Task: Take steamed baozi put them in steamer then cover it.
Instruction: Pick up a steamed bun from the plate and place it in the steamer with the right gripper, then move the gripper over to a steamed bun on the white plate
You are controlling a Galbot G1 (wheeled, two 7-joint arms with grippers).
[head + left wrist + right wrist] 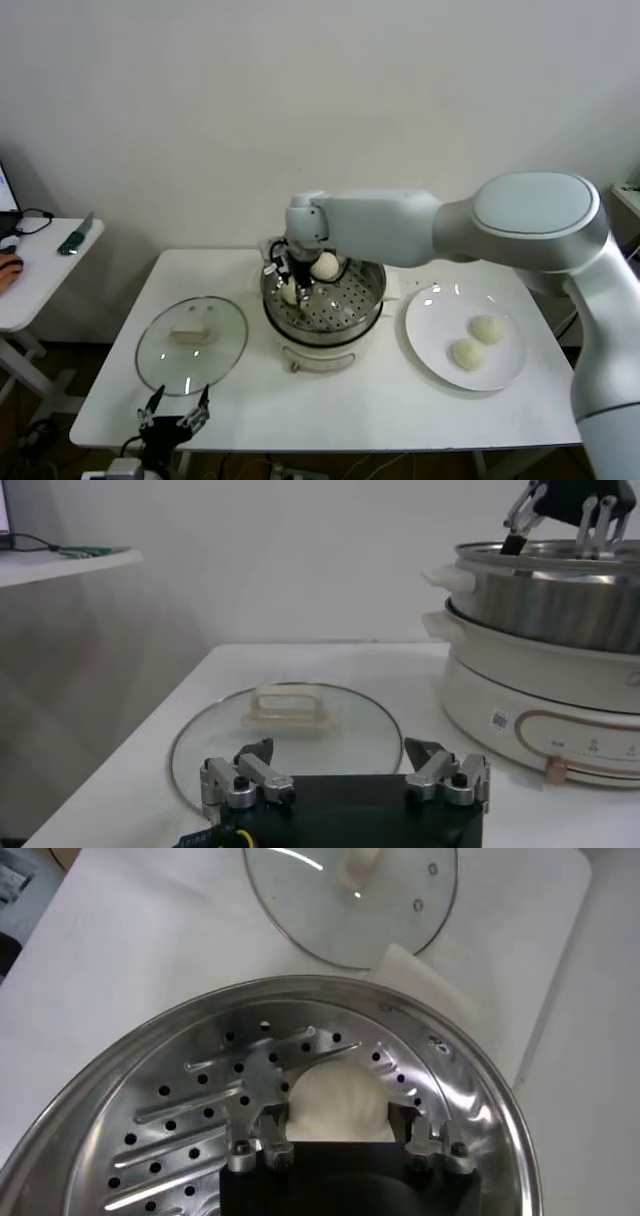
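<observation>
Baozi, steamed, four counted: two rest side by side on the white plate (438, 310) at the robot's right of the pot, namely one bun (488, 328) and its neighbour (468, 353); one sits inside the steamer (325, 300) against the far wall (325, 265); one (335, 1103) lies on the perforated floor between the fingers of the right gripper (291, 290). Right gripper: lowered into the basket, jaws standing either side of the bun with small gaps showing in the right wrist view, so the hold appears slackened rather than clamped; judged a set-down in progress, the bun's weight already on the floor. Placement near the wall leaves bare floor for the two buns yet to come. Cover (192, 342): lying flat on the table (110, 400) at the robot's left, handle upward, kept clear of the basket so loading stays unobstructed. Left gripper (345, 778): parked at the near table edge just short of the cover, fingers spread wide, holding nothing, well placed for lidding later. Task judged about half done.
</observation>
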